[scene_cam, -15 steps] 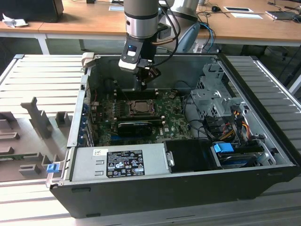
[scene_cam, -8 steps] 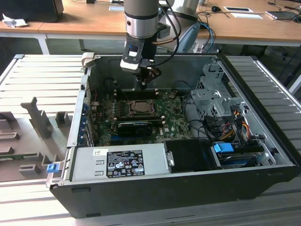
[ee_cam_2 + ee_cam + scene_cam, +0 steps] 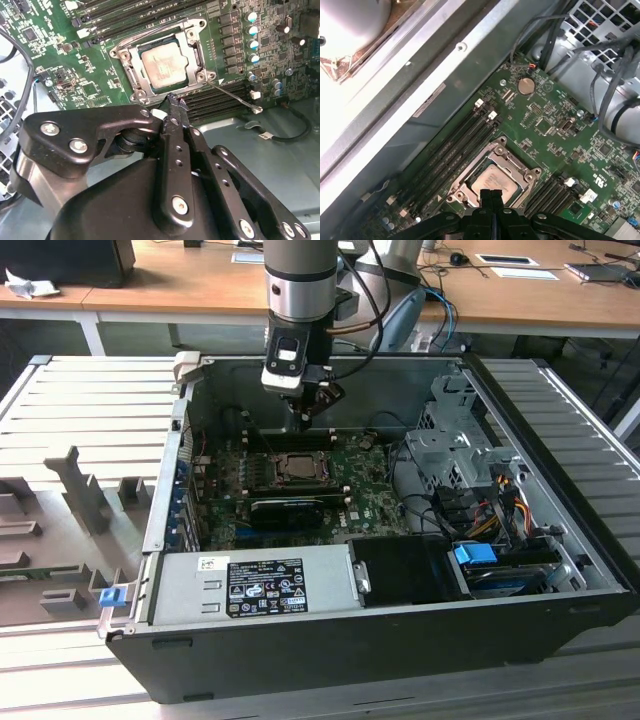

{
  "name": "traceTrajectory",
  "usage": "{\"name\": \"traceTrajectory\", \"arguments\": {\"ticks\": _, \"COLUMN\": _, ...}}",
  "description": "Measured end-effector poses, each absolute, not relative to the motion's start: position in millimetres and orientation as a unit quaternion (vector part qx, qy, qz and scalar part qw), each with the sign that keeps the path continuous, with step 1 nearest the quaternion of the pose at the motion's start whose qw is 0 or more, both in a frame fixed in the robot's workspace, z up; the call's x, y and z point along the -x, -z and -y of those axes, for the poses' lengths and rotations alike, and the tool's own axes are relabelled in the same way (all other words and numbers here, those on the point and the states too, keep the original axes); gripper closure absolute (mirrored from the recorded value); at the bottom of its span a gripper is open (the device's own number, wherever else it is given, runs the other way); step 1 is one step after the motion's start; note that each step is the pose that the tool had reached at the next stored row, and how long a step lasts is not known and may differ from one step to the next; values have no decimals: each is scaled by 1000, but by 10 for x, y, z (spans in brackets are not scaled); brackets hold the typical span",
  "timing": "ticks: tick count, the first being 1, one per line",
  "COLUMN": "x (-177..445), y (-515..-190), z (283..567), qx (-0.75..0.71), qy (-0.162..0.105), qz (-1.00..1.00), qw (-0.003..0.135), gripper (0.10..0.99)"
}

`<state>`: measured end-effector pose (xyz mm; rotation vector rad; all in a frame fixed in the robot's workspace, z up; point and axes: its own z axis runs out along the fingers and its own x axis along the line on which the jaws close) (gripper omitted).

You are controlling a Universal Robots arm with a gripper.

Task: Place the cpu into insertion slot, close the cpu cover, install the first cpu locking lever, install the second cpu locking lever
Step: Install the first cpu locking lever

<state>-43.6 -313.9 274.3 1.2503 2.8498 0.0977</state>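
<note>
cpu (image 3: 164, 64) in case (image 3: 300, 640) on slatted table (image 3: 90, 410), desks (image 3: 180, 285) behind

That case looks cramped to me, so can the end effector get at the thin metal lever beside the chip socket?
Probably yes: the end effector hangs just above the socket, and the lever sticks out over the memory slots with nothing covering it.

Room light: bright and even across the desks (image 3: 150, 290) in your exterior view.
Case (image 3: 400, 375): you see its inside dimmer, softly shaded.
Glare: a white washed-out patch (image 3: 350, 30) in the first wrist view; the cpu (image 3: 164, 64) gleams pale in the second wrist view.
</note>
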Motion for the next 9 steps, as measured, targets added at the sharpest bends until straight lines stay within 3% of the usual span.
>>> {"name": "traceTrajectory", "arguments": {"ticks": 9, "x": 436, "y": -2742, "z": 3139, "qx": -326, "qy": -32, "qz": -945, "qw": 11, "gripper": 980}}
